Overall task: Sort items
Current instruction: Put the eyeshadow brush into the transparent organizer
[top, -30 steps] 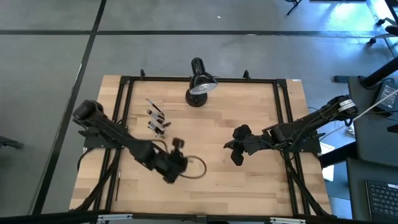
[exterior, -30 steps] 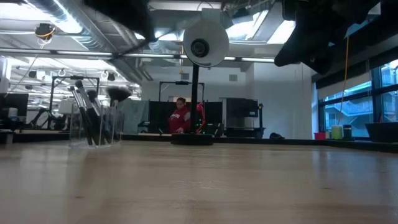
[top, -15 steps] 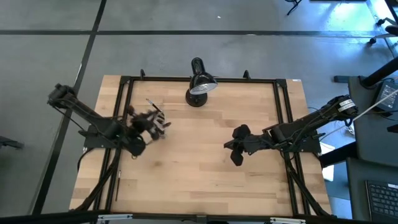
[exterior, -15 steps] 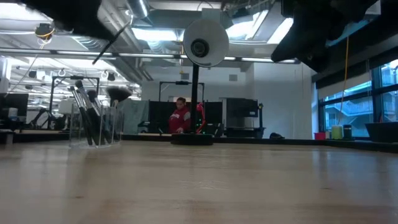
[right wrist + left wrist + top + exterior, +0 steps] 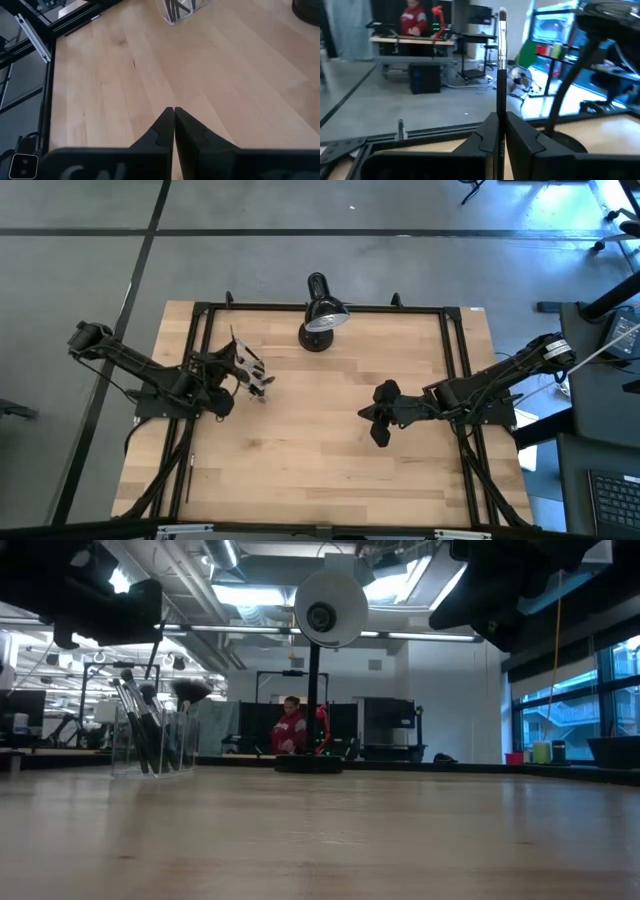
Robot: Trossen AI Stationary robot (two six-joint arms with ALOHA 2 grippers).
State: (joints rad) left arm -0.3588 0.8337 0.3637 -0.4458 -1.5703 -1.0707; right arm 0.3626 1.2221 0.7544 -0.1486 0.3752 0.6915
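The left hand point(image 5: 499, 131) is clamping a thin dark-handled makeup brush with a silvery ferrule and brownish tip point(image 5: 500, 75) between its two dark fingers, the brush standing straight out from the fingertips with its bristle end farthest from the hand. In the high view this left hand point(image 5: 232, 370) is hovering over the left part of the pale wooden bench point(image 5: 330, 470), right beside the small clear plastic cup point(image 5: 255, 378) that is holding the other dark stick brushes point(image 5: 150, 725) upright and slightly fanned. In the low view the cup point(image 5: 152, 743) is standing on the bench at the left, with the dark bulk of the left arm above it. The right hand point(image 5: 378, 418) is waiting over the bench's right half, well apart from the cup, its fingers point(image 5: 162, 131) pressed together on nothing. A black desk lamp with a round head point(image 5: 320, 315) is standing at the bench's far edge, between the two arms.
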